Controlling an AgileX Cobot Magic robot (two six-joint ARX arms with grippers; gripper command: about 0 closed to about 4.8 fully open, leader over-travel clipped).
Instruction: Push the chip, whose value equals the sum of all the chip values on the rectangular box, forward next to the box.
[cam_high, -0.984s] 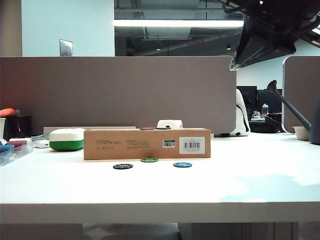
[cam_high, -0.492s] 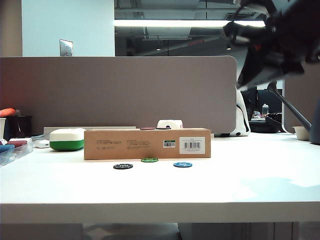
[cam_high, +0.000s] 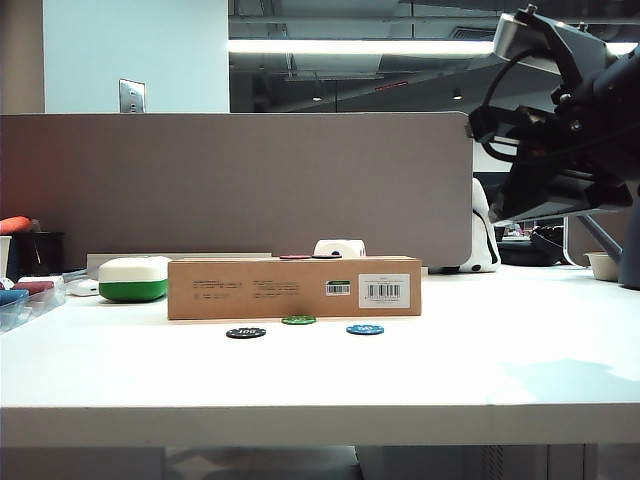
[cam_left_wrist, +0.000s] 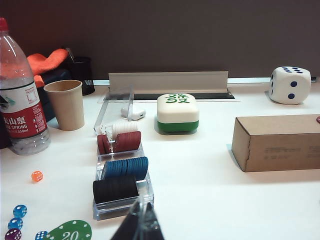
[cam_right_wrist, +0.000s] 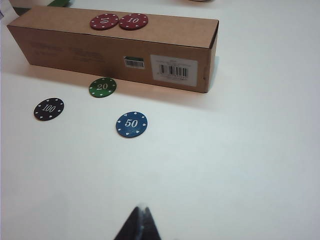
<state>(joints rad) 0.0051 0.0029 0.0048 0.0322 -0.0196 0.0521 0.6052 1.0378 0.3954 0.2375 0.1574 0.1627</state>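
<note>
left end effector (cam_left_wrist: 141, 225): tips only, cut by edge | right end effector (cam_right_wrist: 138, 225): same | rectangular box (cam_left_wrist: 277, 142) beyond left end effector: far end cropped

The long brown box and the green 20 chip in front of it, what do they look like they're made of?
The rectangular box looks like matte brown cardboard: dull, folded end flap, stuck-on barcode label. The chip looks like molded plastic or composite, slightly smooth, with printed number; which one I cannot tell.

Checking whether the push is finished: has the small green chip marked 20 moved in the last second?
No. The small green chip marked 20 lies at the same spot against the long brown cardboard box, ahead of its neighbours.
</note>
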